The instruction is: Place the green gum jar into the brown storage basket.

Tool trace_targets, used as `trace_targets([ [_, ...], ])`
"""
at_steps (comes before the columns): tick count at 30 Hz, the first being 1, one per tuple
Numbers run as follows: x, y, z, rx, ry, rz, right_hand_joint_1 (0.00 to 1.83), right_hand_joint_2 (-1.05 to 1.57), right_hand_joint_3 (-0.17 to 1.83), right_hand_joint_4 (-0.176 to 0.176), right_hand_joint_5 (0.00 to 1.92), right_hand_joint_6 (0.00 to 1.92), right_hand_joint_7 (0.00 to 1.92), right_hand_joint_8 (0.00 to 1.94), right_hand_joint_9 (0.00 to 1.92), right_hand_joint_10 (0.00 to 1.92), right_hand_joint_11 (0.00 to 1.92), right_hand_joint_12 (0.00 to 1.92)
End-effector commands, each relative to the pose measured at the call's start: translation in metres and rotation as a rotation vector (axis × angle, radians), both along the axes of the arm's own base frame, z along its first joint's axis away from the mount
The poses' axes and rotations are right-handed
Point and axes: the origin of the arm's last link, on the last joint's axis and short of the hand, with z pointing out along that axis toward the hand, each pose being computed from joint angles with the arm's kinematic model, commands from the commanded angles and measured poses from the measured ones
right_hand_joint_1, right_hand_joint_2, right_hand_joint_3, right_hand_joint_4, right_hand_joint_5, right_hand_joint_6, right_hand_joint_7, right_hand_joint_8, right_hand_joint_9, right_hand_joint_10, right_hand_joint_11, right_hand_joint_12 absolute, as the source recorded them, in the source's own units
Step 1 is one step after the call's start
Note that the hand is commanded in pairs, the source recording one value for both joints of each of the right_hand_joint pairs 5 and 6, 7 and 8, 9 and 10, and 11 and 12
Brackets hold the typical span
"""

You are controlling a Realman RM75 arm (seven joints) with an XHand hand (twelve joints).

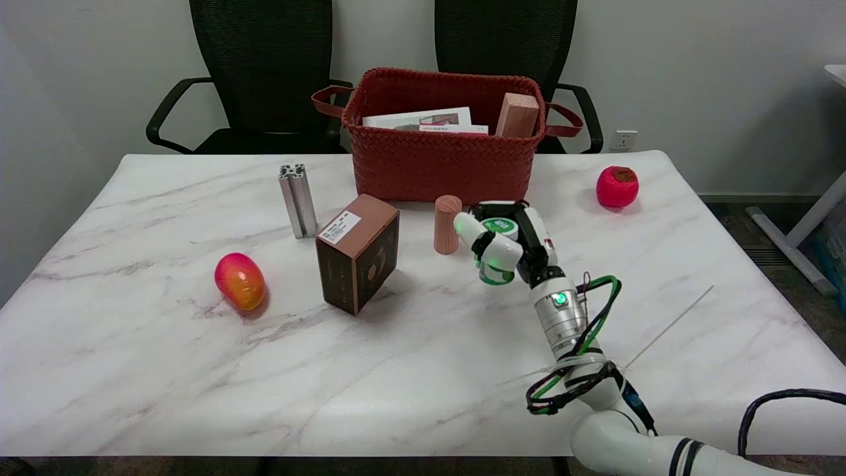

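The green gum jar (499, 228) is mostly hidden: only its green-and-white lid and a strip of its base show between the fingers of the right hand (509, 241), which is wrapped around it at centre frame, just below the brown storage basket (446, 165). Whether the jar rests on the counter (410, 370) cannot be told. A wooden cylinder (447, 224) stands just left of the hand. Further left are a brown box (357, 253), an aluminium profile (298, 200) and a mango (239, 281); a red apple (617, 187) sits at right.
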Motion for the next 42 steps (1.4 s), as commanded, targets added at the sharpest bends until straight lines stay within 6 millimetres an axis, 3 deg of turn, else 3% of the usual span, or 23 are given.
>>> trace_targets([
  [1,0.053,-0.031,0.017,-0.058,0.054,0.171,0.94,1.3,0.8,0.0,1.78,1.78,1.74,1.74,1.68,1.68,1.82,1.82],
  [14,0.123,-0.078,0.035,-0.17,0.147,0.323,0.94,1.32,0.81,0.0,1.77,1.77,1.76,1.76,1.71,1.71,1.81,1.81],
  [25,0.166,-0.121,0.044,-0.2,0.192,0.327,0.94,1.28,0.84,0.0,1.71,1.71,1.76,1.76,1.7,1.7,1.78,1.78],
  [30,0.178,-0.145,0.041,-0.213,0.21,0.324,0.96,1.16,0.96,0.0,1.68,1.68,1.74,1.74,1.68,1.68,1.74,1.74],
  [37,0.176,-0.182,0.039,-0.249,0.26,0.245,0.99,1.09,1.04,0.0,1.66,1.66,1.72,1.72,1.65,1.65,1.72,1.72],
  [42,0.173,-0.198,0.042,-0.275,0.273,0.186,0.99,1.03,1.1,0.0,1.66,1.66,1.71,1.71,1.64,1.64,1.7,1.7],
])
